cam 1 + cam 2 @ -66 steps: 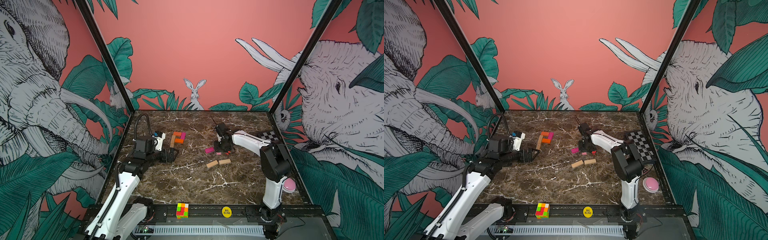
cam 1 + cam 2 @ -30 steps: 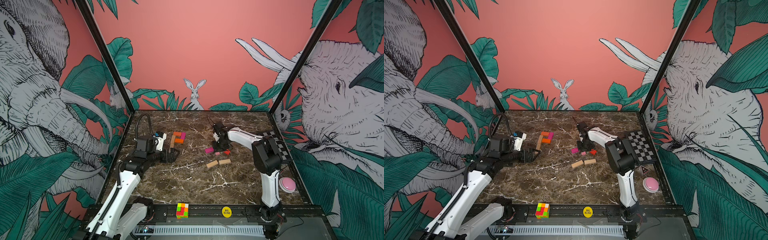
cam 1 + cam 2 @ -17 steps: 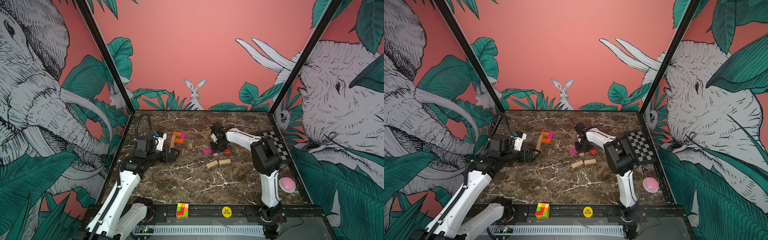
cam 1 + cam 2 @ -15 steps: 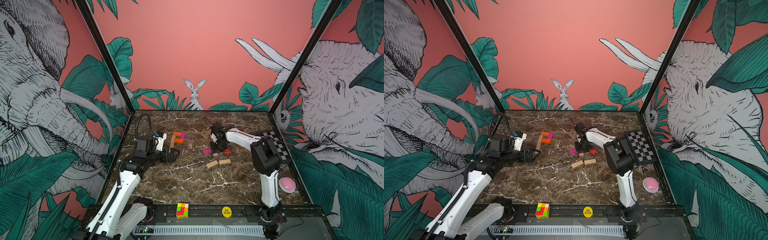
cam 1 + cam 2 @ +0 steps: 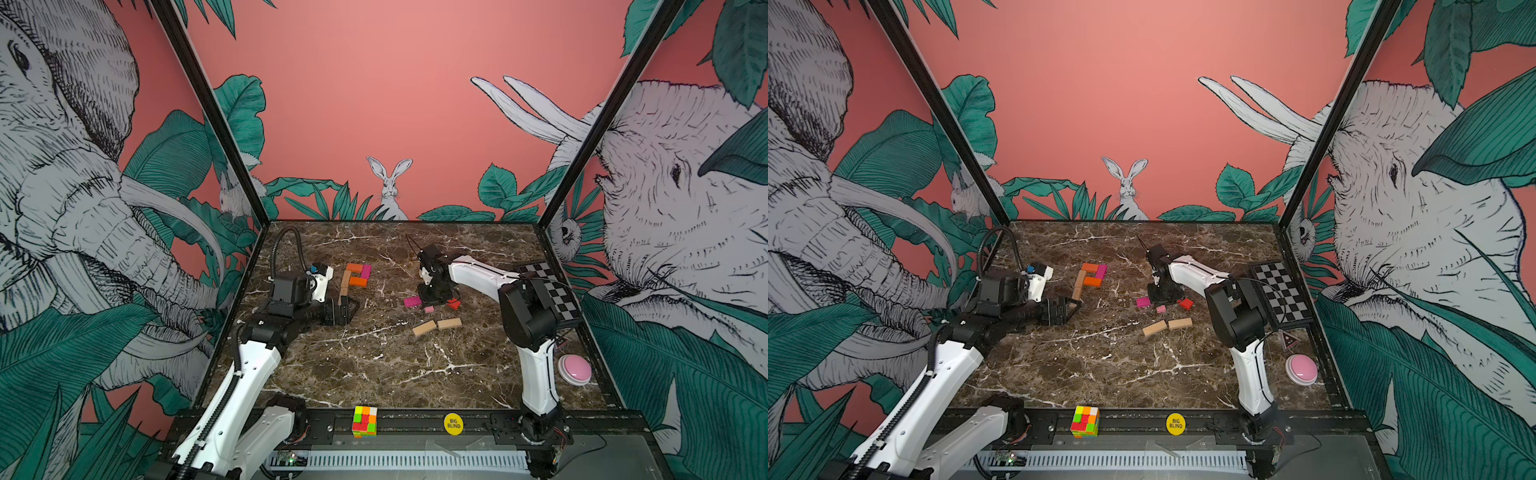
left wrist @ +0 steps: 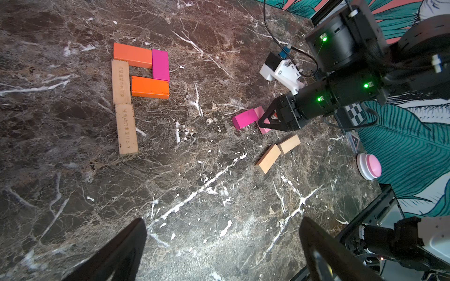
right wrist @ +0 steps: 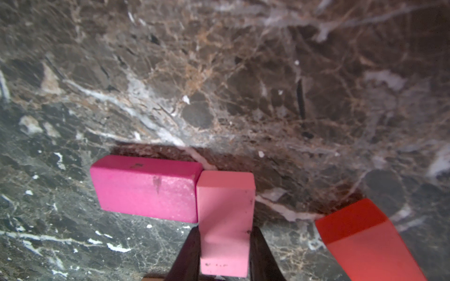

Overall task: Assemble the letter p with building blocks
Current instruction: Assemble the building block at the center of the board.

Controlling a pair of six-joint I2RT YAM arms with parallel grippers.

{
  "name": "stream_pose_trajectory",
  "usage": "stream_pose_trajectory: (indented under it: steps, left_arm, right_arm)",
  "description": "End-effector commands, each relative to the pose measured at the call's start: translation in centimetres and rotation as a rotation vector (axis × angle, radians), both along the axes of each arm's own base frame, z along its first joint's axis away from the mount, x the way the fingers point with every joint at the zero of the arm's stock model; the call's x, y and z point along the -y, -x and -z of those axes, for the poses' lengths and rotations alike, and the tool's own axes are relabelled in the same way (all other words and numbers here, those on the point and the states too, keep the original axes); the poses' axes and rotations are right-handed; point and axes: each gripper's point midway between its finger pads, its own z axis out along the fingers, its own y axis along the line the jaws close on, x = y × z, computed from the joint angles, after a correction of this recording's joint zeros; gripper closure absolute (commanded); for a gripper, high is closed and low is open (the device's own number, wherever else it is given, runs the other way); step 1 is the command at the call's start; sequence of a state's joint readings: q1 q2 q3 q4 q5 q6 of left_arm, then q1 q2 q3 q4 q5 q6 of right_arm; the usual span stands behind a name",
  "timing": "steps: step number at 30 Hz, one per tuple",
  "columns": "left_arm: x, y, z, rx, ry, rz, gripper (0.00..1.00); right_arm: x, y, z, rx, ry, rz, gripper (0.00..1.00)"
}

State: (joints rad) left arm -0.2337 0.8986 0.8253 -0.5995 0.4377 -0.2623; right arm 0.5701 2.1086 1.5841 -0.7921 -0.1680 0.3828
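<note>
The right tool (image 7: 225, 233) clamps a pale pink wooden brick (image 7: 225, 202), a magenta wooden brick (image 7: 146, 189) touching at ten o'clock; left tool (image 6: 221, 228) spread wide.

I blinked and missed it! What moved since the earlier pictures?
The right pincer, shut on the small pale pink wooden block, slid a little toward the letter shape of orange, magenta and tan wooden bricks. The loose magenta wooden block beside it seems nudged along slightly. The open left pincer, the letter shape and the two loose tan wooden blocks stayed put.
</note>
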Motion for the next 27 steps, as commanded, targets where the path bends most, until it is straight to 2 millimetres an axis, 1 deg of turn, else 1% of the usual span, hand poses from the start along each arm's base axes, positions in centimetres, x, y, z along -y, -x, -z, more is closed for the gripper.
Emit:
stream_pose_trajectory:
  steps: [1, 13, 16, 18, 23, 27]
  left_arm:
    - [0.02, 0.0, 0.09, 0.003, 0.009, 0.001, 0.0]
    - [-0.03, 0.0, 0.09, 0.004, 0.008, -0.002, 0.0]
    - [-0.03, -0.02, 0.1, 0.003, 0.008, -0.002, 0.01]
    - [-0.01, 0.0, 0.13, 0.002, 0.008, 0.0, 0.0]
    - [0.0, -0.01, 0.13, 0.002, 0.009, -0.001, 0.0]
    - [0.0, -0.01, 0.12, 0.002, 0.009, -0.001, 0.0]
  right_arm:
    - [0.95, 1.95, 2.43, -0.088, 0.084, -0.04, 0.86]
    - [0.99, 1.97, 2.76, -0.102, 0.107, -0.083, 0.85]
    - [0.86, 1.91, 2.78, -0.102, 0.103, -0.083, 0.83]
    - [0.82, 1.94, 2.82, -0.104, 0.103, -0.082, 0.8]
    - [0.85, 1.83, 2.82, -0.1, 0.107, -0.079, 0.7]
    - [0.85, 1.74, 2.83, -0.1, 0.107, -0.076, 0.65]
